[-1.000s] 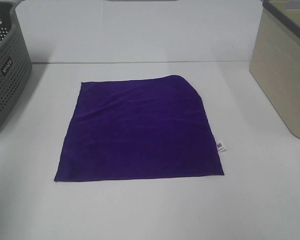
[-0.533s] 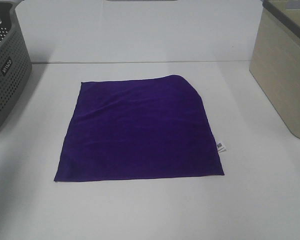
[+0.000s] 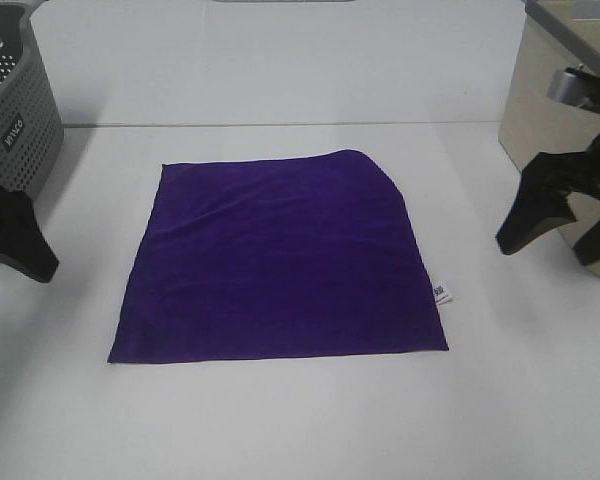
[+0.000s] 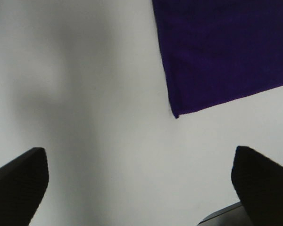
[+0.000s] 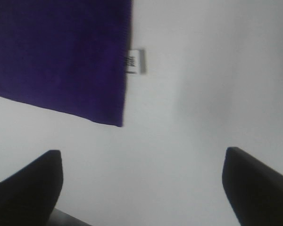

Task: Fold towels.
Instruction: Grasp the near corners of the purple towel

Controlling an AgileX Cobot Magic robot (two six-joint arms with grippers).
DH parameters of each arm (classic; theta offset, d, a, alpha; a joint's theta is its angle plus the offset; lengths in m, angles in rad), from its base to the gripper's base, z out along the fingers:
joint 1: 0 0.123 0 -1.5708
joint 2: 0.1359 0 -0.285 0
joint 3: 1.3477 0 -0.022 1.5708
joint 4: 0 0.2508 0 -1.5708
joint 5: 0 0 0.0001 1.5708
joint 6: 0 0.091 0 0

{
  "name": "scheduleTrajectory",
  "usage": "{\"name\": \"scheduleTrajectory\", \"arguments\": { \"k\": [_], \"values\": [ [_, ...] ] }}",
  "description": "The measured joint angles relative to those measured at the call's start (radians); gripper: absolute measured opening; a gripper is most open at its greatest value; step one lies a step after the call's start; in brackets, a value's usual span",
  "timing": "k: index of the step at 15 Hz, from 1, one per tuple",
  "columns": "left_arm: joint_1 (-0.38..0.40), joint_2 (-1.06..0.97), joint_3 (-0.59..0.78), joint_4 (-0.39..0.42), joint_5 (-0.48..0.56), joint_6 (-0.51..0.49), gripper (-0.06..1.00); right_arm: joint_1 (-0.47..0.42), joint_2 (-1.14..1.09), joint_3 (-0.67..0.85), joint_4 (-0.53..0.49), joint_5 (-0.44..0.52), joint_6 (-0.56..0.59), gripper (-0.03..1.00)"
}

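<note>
Grey basket (image 3: pixel 20 135) and beige basket (image 3: pixel 532 100) flank the towel (image 3: pixel 280 260), contents hidden.

Bright, even light; soft shadows; right wrist view slightly blurred.

Towel (image 3: pixel 280 260): deep purple, square, plain soft fabric. Spread flat and unfolded, faint wrinkles toward 11 o'clock. Lies mid-table (image 3: pixel 280 420). Corner at 1 o'clock rounded off, other three sharp. Small white tag (image 3: pixel 441 293) sticks out from edge at 4 o'clock.
</note>
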State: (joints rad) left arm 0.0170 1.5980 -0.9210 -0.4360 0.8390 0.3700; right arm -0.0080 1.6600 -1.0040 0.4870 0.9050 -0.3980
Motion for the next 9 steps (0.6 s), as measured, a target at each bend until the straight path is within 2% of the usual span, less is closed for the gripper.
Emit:
{"name": "scheduleTrajectory", "arguments": {
  "k": [1,3,6,9],
  "values": [
    [0.000,0.051,0.000,-0.048,-0.020,0.041,0.98,0.000,0.050,0.000,0.097,-0.007,-0.080,0.89],
    [0.000,0.133,0.000,-0.122,-0.037,0.121,0.98,0.000,0.128,-0.001,0.201,-0.035,-0.179,0.89],
    [0.000,0.235,0.000,-0.228,-0.065,0.228,0.98,0.000,0.229,-0.001,0.221,-0.108,-0.214,0.88],
    [0.000,0.297,-0.001,-0.306,-0.096,0.298,0.98,0.000,0.289,-0.001,0.222,-0.123,-0.220,0.88]
  ]
}}
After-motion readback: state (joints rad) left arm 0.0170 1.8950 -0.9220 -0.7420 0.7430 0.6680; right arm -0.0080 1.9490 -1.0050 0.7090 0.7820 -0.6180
